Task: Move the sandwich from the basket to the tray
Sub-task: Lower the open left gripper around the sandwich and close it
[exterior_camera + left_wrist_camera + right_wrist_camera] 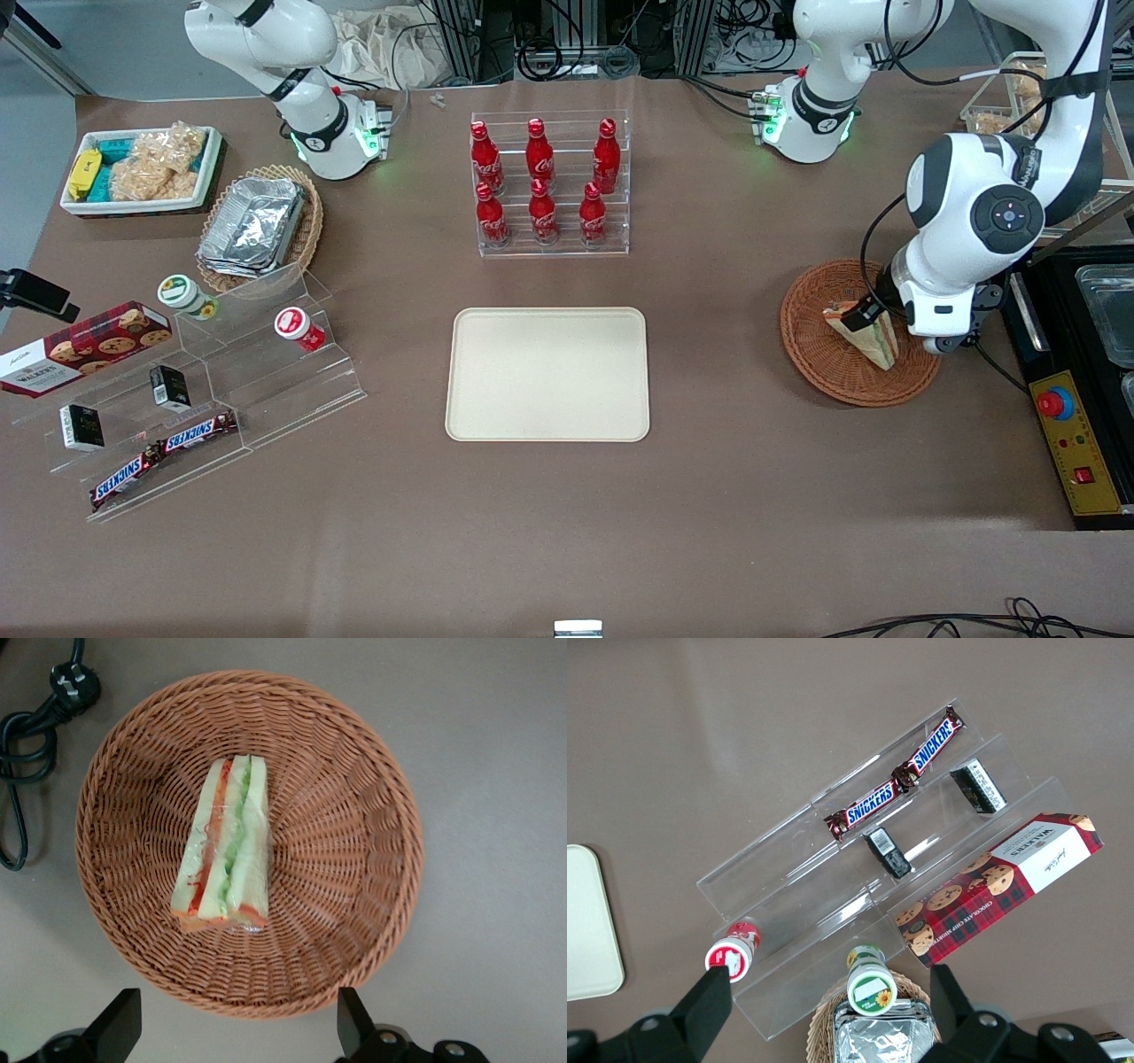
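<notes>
The sandwich [870, 338] lies in the round reddish-brown basket [819, 363] toward the working arm's end of the table. In the left wrist view the sandwich [226, 850] shows white bread with red and green layers, wrapped in clear film, on the basket's floor [354, 859]. My left gripper [864, 312] hovers well above the basket and sandwich, open and empty; in its wrist view the gripper [237, 1017] has its fingers wide apart over the basket rim. The cream tray [547, 374] lies bare at the table's middle.
A rack of red cola bottles [545, 186] stands farther from the camera than the tray. A black control box with a red button [1054, 404] and a power cord [35, 718] lie beside the basket. An acrylic snack stand [195, 390], a foil-tray basket [257, 226] and a white bin [142, 168] sit toward the parked arm's end.
</notes>
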Robot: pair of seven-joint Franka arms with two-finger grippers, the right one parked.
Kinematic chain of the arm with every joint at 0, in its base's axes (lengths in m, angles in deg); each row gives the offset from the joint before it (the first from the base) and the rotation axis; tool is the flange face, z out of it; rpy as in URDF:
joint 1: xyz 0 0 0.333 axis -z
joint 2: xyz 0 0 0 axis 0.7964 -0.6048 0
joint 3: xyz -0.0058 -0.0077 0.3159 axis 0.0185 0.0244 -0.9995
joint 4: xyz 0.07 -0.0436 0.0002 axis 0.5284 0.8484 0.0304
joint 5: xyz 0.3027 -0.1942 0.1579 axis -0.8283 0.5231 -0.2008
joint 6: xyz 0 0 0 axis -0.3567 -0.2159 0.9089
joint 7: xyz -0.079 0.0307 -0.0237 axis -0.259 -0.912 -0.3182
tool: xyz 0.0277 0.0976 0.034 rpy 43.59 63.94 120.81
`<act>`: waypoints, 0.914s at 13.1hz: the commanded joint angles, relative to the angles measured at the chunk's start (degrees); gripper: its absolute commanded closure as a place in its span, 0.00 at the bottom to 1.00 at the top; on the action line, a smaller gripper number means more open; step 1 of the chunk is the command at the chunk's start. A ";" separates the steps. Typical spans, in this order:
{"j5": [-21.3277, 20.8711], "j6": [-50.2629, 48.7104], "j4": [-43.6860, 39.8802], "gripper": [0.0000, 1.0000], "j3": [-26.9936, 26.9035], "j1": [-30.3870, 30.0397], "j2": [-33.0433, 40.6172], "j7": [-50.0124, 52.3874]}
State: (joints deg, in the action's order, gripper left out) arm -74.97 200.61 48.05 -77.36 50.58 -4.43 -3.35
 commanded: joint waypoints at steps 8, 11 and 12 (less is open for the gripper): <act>-1.07 9.41 2.39 0.00 -2.77 -3.06 -5.85 4.31; -1.07 13.53 4.85 0.00 -3.21 -3.06 -6.72 4.31; -1.07 14.85 5.12 0.00 -3.30 -3.06 -7.77 4.39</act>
State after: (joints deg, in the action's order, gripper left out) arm -75.06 212.34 51.56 -80.67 47.53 -11.28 -0.15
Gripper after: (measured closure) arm 0.000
